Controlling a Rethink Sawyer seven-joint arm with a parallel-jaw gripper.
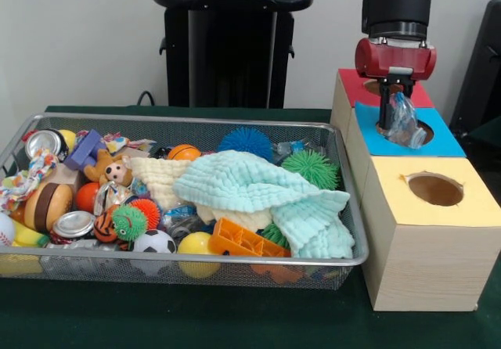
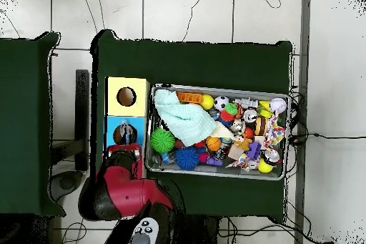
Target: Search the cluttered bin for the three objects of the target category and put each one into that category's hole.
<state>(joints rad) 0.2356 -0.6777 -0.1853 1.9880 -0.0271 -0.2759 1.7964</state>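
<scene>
Fingers (image 1: 397,114) gripping crinkled clear-bluish plastic lump (image 1: 405,124) — over blue hole (image 1: 419,134)

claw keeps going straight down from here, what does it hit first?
Probably nothing solid: the claw, shut on a crinkly clear plastic lump, points down into the round hole in the blue box top. The lump looks partly at the hole's edge; depth is unclear.

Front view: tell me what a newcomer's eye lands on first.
The wire-mesh bin on the left, heaped with bright toys, with a pale green cloth draped across its right half. To its right, the gripper holds a crinkly clear plastic lump right over the hole in the blue-topped box, between the red-topped box and the yellow-topped box.
</scene>
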